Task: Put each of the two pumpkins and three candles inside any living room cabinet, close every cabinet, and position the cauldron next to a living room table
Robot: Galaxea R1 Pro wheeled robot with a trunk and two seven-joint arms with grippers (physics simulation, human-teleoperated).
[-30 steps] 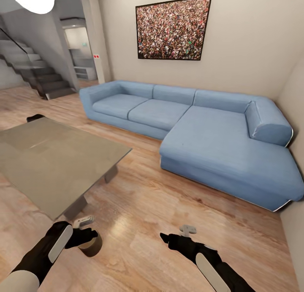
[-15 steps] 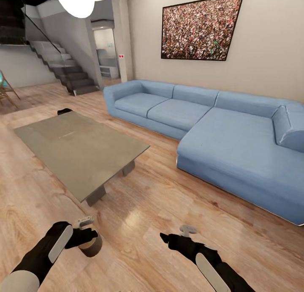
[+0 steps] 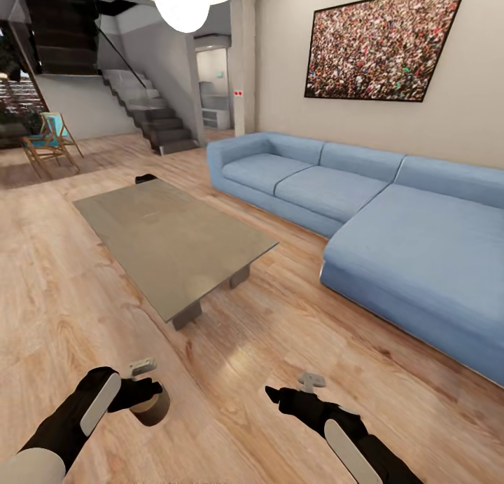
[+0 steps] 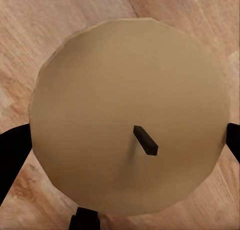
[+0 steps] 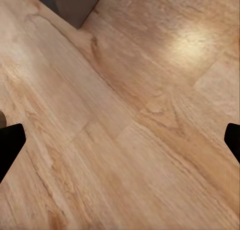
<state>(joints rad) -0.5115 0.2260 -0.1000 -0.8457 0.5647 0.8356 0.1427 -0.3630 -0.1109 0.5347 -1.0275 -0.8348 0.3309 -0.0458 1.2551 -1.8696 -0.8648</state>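
My left gripper (image 3: 145,393) is shut on a tan stubby candle (image 3: 154,407), low over the wood floor. In the left wrist view the candle's round top (image 4: 100,100) with its dark wick sits between the black fingertips (image 4: 12,155). My right gripper (image 3: 277,394) stands open with nothing in it, and only floor lies between its fingertips (image 5: 10,145). The grey glossy table (image 3: 175,239) lies ahead, to the left of centre. A small black thing (image 3: 145,178), probably the cauldron, peeks out behind its far corner. The pumpkins and the cabinet are out of view.
A long blue corner sofa (image 3: 364,211) runs along the right wall under a framed picture (image 3: 381,46). Stairs (image 3: 150,120) rise at the back left, and a wooden chair (image 3: 49,144) stands at far left. A table leg (image 5: 75,5) shows near my right gripper. Wood floor (image 3: 63,295) surrounds the table.
The camera has turned left, so table and sofa have slid right in the picture and the chair has come into view. Both grippers keep their pose, the left still holding the candle.
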